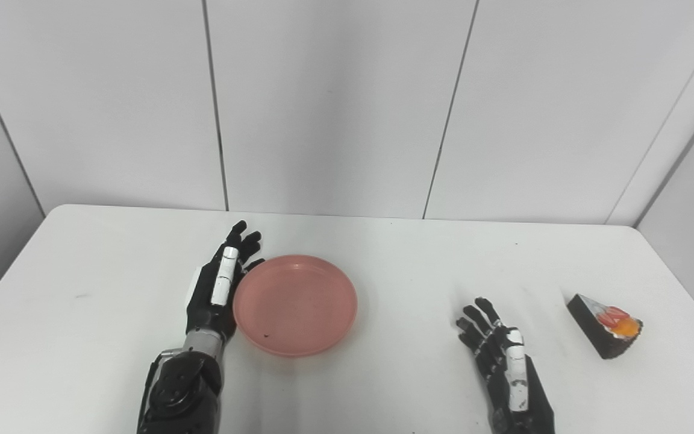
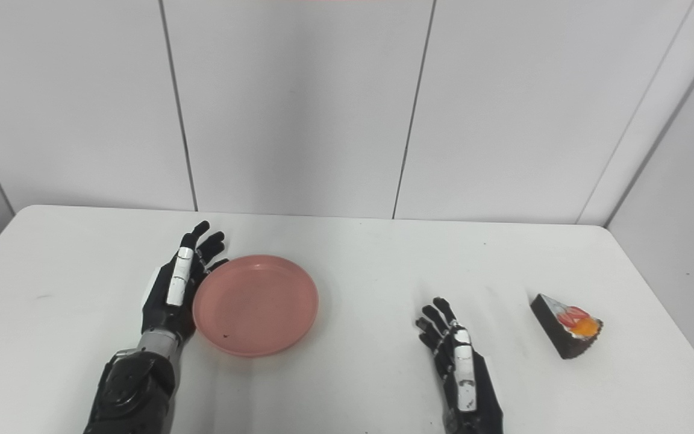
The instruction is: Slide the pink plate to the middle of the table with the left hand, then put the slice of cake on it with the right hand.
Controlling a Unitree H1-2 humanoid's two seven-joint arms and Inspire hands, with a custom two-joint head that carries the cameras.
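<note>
Nearest, the right hand point(image 1: 506, 367) stands edge-on, fingers extended, holding nothing. Beyond it to the right sits the dark wedge of cake point(image 1: 603, 324), fruit-topped. The left hand point(image 1: 217, 286), fingers extended, stands edge-on against the smooth round pink plate point(image 1: 294, 304), probably touching its rim, on the white table point(image 1: 383, 253). Both views agree.

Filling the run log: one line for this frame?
phase: plate slide | left hand: open, against pink plate left rim | right hand: open, idle | cake slice: on table, far right, untouched

Plate point(image 1: 295, 304) lies left of centre on table point(image 1: 395, 253); cake slice point(image 1: 605, 325) far right.
</note>
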